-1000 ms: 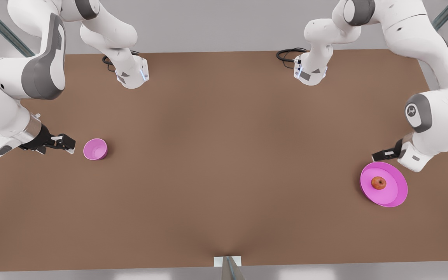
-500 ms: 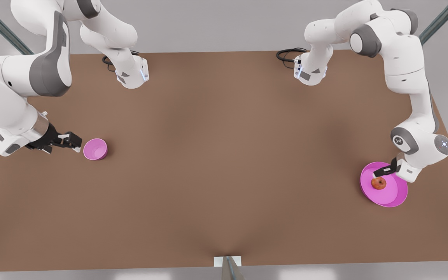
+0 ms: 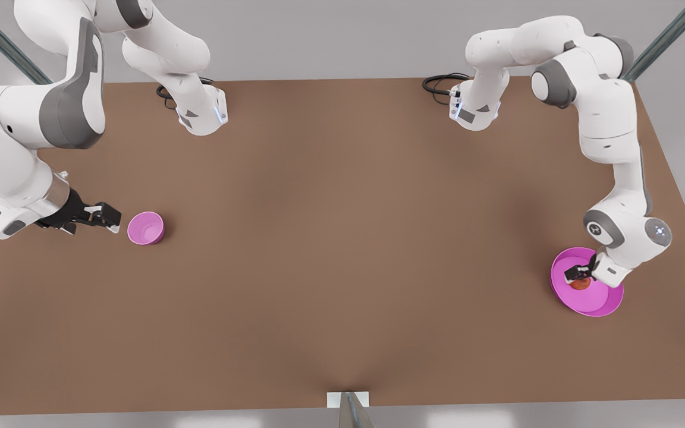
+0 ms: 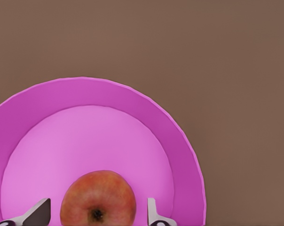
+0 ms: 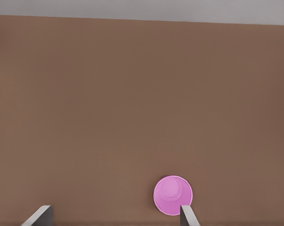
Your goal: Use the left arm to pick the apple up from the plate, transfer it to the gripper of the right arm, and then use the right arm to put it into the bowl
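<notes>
Over the plate, left jaws straddle the apple unclosed; right jaws wait wide

Brown matte tabletop, evenly lit. Pale grey wall behind it at 12 o'clock, with grey metal struts at 10 and 2 o'clock.

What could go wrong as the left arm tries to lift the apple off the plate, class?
1. The left gripper is open, its fingertips flanking the round apple; an off-centre close could roll it across the plate.
2. Descending too far might press the plate's shallow rim.
3. The right gripper waits beside the small bowl, and could nudge it.
</notes>
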{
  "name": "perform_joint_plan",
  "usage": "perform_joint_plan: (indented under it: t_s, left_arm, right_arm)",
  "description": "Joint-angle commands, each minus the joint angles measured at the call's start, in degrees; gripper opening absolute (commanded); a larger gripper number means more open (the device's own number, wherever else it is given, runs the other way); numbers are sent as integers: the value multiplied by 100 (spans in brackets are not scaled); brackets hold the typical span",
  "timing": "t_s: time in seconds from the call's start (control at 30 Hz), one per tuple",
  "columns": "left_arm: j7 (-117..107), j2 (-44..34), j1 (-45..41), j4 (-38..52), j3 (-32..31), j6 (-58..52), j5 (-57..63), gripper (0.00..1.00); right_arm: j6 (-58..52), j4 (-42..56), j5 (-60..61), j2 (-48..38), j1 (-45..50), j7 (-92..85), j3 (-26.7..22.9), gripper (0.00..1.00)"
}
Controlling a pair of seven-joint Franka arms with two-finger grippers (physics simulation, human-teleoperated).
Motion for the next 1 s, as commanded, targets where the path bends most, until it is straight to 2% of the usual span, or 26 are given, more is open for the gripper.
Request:
perform_joint_plan:
  t_s: [0.0, 0.13, 0.23, 0.27, 0.53, 0.7, 0.77, 0.83, 0.97]
  left_arm:
    - [801, 41, 0, 5, 2, 100, -1, 100]
    - [801, 129, 0, 31, 2, 100, -1, 100]
    - [801, 129, 0, 31, 2, 100, 7, 78]
    - [801, 129, 0, 31, 2, 100, 7, 76]
    - [801, 234, 0, 58, -7, 118, 16, 75]
    - [801, 147, 0, 391, -7, 39, 42, 71]
    - [827, -11, -87, 611, -7, -189, 42, 70]
    - [818, -504, -685, 673, -15, -286, 34, 70]
    - [634, -741, -1151, 725, -867, -410, -10, 70]
  right_arm:
    - [-7, 3, 4, -7, -9, 20, -5, 100]
    - [-7, 3, 12, -7, -1, 29, -5, 100]
    - [-7, 3, 4, -7, -9, 20, -5, 100]
    - [-7, 3, 4, -7, -9, 20, -5, 100]
    - [-42, 3, 12, -7, -9, 20, -5, 100]
    - [-42, 3, 12, -7, -9, 11, -5, 100]
    - [-42, 3, 12, -7, -9, 11, -5, 100]
    - [-42, 3, 12, -7, -9, 2, -5, 100]
    - [-42, 3, 21, 2, -18, 2, -14, 100]
